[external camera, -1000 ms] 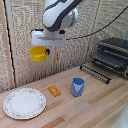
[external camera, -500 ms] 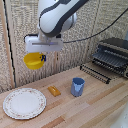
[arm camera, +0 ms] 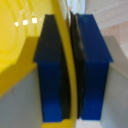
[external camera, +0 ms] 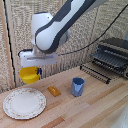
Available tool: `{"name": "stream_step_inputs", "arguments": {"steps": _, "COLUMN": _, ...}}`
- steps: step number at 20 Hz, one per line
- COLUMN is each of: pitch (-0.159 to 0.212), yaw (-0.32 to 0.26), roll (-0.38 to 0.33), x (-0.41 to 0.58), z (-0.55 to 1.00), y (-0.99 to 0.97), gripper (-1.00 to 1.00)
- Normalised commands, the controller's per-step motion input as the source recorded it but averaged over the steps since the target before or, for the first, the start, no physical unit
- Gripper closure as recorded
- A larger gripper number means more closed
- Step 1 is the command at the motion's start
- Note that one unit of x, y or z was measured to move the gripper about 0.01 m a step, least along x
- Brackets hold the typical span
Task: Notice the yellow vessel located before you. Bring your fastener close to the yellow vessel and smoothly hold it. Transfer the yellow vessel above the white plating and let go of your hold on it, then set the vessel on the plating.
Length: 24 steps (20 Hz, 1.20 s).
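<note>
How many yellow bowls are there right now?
1: the yellow bowl hangs in the gripper, clamped at its rim, above the table beside the white plate. No others visible.

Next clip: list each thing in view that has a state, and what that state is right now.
end effector: shut on the yellow bowl's rim, raised above the table.
yellow bowl: held in the air, roughly upright, not yet on the plate.
white plate: flat on the table, nothing on it.
blue cup: upright on the table, untouched.
orange block: lying flat between plate and cup.
</note>
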Motion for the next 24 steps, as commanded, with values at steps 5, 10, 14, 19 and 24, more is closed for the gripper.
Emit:
{"name": "stream_step_inputs", "arguments": {"steps": 5, "pitch": -0.002, "yaw": 0.063, "roll": -0.030, "x": 0.000, "z": -0.46, "y": 0.25, "gripper": 1.00}}
{"name": "stream_step_inputs", "arguments": {"steps": 10, "pitch": 0.000, "yaw": 0.057, "roll": -0.045, "x": 0.006, "z": -0.41, "y": 0.35, "gripper": 1.00}}
{"name": "stream_step_inputs", "arguments": {"steps": 14, "pitch": -0.023, "yaw": 0.059, "roll": -0.002, "x": 0.105, "z": -0.25, "y": 0.13, "gripper": 1.00}}
{"name": "stream_step_inputs", "arguments": {"steps": 19, "pitch": -0.023, "yaw": 0.076, "roll": 0.000, "x": 0.168, "z": -0.18, "y": 0.07, "gripper": 1.00}}
{"name": "stream_step_inputs", "arguments": {"steps": 24, "pitch": -0.024, "yaw": 0.081, "roll": 0.000, "x": 0.250, "z": -0.17, "y": 0.03, "gripper": 1.00}}
